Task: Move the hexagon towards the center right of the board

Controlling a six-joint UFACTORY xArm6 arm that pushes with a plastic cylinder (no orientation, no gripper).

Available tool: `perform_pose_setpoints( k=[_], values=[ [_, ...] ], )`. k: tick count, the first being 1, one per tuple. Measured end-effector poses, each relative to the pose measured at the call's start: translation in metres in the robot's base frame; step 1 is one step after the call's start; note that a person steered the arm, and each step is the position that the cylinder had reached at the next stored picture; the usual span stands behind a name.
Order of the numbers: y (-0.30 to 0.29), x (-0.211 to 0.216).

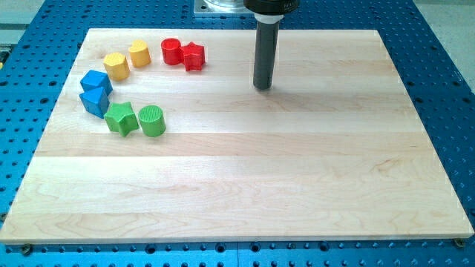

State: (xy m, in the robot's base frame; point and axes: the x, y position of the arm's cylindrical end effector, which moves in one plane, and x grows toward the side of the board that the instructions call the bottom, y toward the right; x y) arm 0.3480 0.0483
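My bare tip (262,87), grasping nothing, stands near the top edge. I should circle left of the yellow hexagon (116,66), then push rightward.

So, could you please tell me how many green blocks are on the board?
2, touching at the view's left: the green star and, to its right, the green cylinder. Nothing seems hidden. My tip is far off to their upper right.
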Motion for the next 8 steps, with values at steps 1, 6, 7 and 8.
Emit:
perform_pose_setpoints(
  k=[1, 6, 7, 8],
  values=[
    [-0.003, 0.007],
    [-0.352, 0.083],
    [-0.339, 0.054],
    [-0.339, 0.02]
  ],
)
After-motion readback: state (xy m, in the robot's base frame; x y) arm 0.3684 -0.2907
